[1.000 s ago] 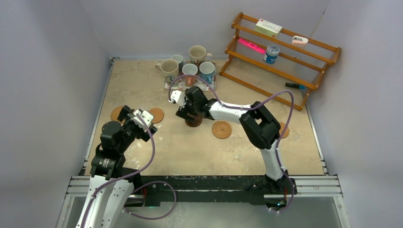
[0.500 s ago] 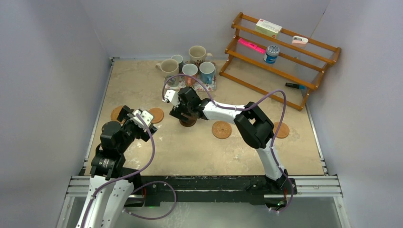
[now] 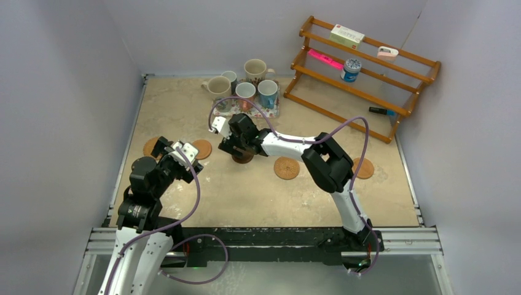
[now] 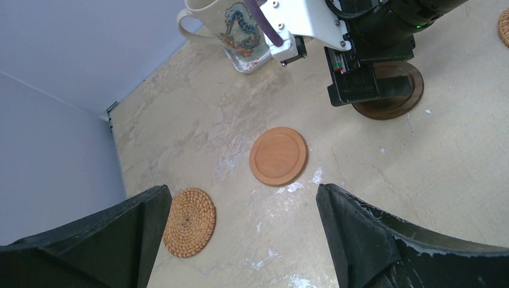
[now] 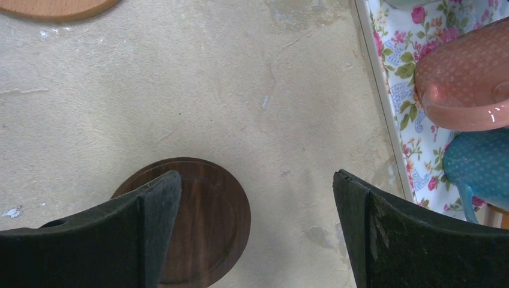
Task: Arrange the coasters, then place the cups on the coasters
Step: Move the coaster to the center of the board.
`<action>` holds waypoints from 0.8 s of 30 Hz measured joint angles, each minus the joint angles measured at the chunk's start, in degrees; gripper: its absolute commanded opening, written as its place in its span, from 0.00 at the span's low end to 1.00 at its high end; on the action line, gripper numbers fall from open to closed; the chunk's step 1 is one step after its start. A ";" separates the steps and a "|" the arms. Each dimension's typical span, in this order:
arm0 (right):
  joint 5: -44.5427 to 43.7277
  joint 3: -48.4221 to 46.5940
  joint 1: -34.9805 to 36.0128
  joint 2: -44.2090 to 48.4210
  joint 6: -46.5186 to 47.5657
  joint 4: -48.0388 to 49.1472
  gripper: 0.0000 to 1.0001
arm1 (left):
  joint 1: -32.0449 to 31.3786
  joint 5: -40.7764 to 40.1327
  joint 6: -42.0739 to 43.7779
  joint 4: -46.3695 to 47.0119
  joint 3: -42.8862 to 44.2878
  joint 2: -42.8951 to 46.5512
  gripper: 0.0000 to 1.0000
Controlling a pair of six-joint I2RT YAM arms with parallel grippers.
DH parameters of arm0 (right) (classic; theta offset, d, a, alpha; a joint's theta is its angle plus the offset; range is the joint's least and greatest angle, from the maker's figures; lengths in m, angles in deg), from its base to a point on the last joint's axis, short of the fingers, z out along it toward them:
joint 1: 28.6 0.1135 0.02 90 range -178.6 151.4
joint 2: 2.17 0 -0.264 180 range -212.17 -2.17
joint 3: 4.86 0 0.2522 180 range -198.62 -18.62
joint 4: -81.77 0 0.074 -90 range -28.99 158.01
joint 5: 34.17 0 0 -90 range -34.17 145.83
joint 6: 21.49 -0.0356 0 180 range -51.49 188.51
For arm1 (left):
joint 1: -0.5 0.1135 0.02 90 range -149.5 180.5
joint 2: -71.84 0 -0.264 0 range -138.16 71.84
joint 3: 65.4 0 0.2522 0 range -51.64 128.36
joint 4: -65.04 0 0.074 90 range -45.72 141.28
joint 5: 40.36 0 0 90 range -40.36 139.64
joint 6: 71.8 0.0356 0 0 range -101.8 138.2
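The dark brown round wooden coaster (image 5: 204,222) lies flat on the beige table (image 5: 180,90), at about seven o'clock from the right gripper (image 5: 255,180), partly under one finger. Being round, it has no long axis. The right arm, the nearer one, stretches toward ten o'clock, wrist tipped down, jaws spread wide and holding nothing.

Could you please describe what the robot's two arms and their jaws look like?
The left arm and the right arm both have white link shells between chunky black joint housings. A purple cable loops loosely along each arm. A white block sits at each wrist. The jaws are two broad, matte black wedges with slightly scuffed, pale-flecked edges.
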 measured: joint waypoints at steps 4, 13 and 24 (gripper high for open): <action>-0.55 0.02 -0.22 -0.20 0.13 0.74 0.99 | 0.00 0.00 0.00 0.00 0.02 0.00 1.00; -1.44 0.00 -1.51 -0.48 0.52 1.77 0.99 | 0.00 0.00 0.00 0.00 0.00 0.00 1.00; -2.89 0.00 -1.97 -0.50 1.57 1.99 0.99 | 0.00 0.00 0.00 0.00 0.00 0.00 1.00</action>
